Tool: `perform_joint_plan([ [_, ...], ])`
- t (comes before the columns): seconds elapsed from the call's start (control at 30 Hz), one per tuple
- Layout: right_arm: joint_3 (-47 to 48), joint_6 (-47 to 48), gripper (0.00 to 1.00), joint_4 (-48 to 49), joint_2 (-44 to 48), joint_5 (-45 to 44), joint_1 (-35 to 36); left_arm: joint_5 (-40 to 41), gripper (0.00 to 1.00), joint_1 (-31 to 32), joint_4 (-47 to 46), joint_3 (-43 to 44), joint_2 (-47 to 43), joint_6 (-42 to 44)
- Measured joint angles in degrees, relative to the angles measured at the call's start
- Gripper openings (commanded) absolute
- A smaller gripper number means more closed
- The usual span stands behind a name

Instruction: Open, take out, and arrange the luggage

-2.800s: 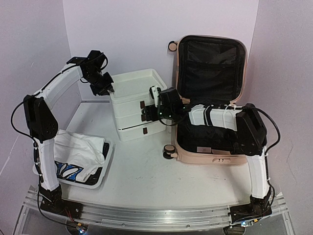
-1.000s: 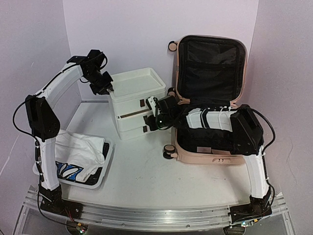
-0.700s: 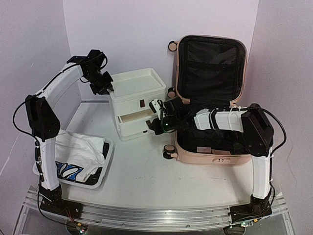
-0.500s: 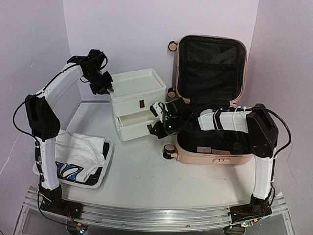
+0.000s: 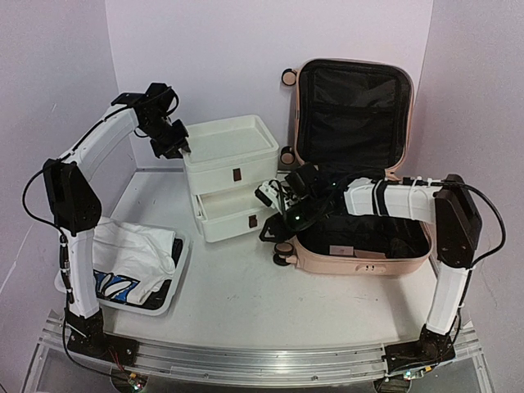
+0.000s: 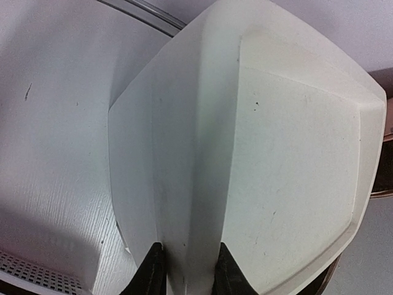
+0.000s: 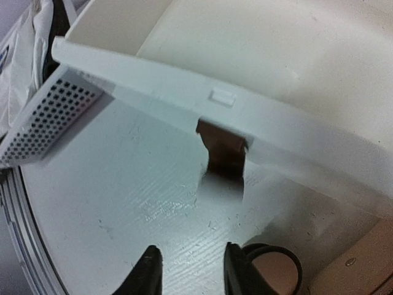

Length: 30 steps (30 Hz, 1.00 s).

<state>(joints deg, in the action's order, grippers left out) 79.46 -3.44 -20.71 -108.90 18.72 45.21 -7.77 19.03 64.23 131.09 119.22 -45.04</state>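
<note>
The left pincer [image 6: 188, 261] grasps the drawer unit [image 6: 276, 153] rim; the right pincer [image 7: 191, 257] hangs released beside the open luggage [image 5: 352, 264].

Narrow gap between drawer [image 5: 229, 203] and luggage [image 5: 352, 264]

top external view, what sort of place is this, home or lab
Likely a robot lab cell, not a home: two arms bolted to a metal rail, plain walls boxing in the table, staged props like the luggage and drawer unit.
</note>
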Motion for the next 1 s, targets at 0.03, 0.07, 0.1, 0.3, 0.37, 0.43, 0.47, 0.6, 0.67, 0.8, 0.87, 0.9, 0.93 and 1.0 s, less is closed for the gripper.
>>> perform_joint_plan([
  [0.03, 0.02, 0.28, 0.54, -0.96, 0.35, -0.11, 0.00, -0.46, 0.38, -0.15, 0.09, 0.11, 0.09, 0.28],
  [0.07, 0.11, 0.92, 0.57, -2.08, 0.74, -0.31, 0.00, -1.51, 0.43, -0.42, -0.04, 0.11, 0.20, 0.24],
  [0.1, 0.20, 1.86, 0.59, -3.45, 1.46, -0.81, 0.00, -2.60, 0.47, -0.76, -0.42, 0.11, 0.39, 0.42],
  [0.3, 0.44, 6.84, 0.73, -11.63, 10.62, -4.37, -1.09, -8.74, 0.84, -2.69, -2.84, -1.16, 0.57, 3.69],
  [0.37, 0.66, 8.17, 0.76, -14.62, 13.81, -5.49, -2.82, -10.19, 0.90, -3.28, -4.83, -2.99, 0.15, 5.49],
  [0.43, 0.68, 9.55, 0.79, -18.36, 17.03, -6.78, -6.64, -10.73, 0.92, -3.78, -6.36, -4.90, -0.63, 7.15],
  [0.47, 0.68, 10.01, 0.80, -19.74, 17.94, -7.41, -8.37, -10.82, 0.92, -3.98, -6.91, -5.42, -1.03, 7.76],
  [0.6, 0.68, 15.06, 0.86, -27.45, 19.71, -10.03, -15.85, -11.10, 0.94, -5.49, -9.99, -7.87, -4.02, 9.79],
  [0.67, 0.37, 18.43, 0.87, -31.47, 19.58, -10.08, -17.42, -10.60, 0.95, -6.54, -11.28, -8.83, -5.97, 11.02],
  [0.8, -0.50, 24.79, 0.84, -37.64, 18.12, -7.78, -18.71, -7.56, 0.99, -7.98, -13.14, -9.46, -9.35, 14.60],
  [0.87, -0.50, 27.12, 0.84, -39.06, 16.17, -6.19, -19.23, -5.03, 1.00, -8.17, -14.69, -10.36, -11.02, 16.79],
  [0.9, -0.50, 28.37, 0.84, -39.58, 14.88, -5.55, -19.50, -3.82, 1.00, -8.15, -15.41, -11.08, -11.76, 17.64],
  [0.93, -0.50, 29.51, 0.83, -40.02, 13.46, -5.16, -19.71, -2.47, 1.00, -8.09, -16.52, -12.31, -12.76, 18.60],
  [1.0, -0.44, 31.61, 0.83, -40.81, 10.32, -4.87, -20.20, -0.28, 0.99, -8.07, -19.30, -15.52, -14.80, 20.24],
])
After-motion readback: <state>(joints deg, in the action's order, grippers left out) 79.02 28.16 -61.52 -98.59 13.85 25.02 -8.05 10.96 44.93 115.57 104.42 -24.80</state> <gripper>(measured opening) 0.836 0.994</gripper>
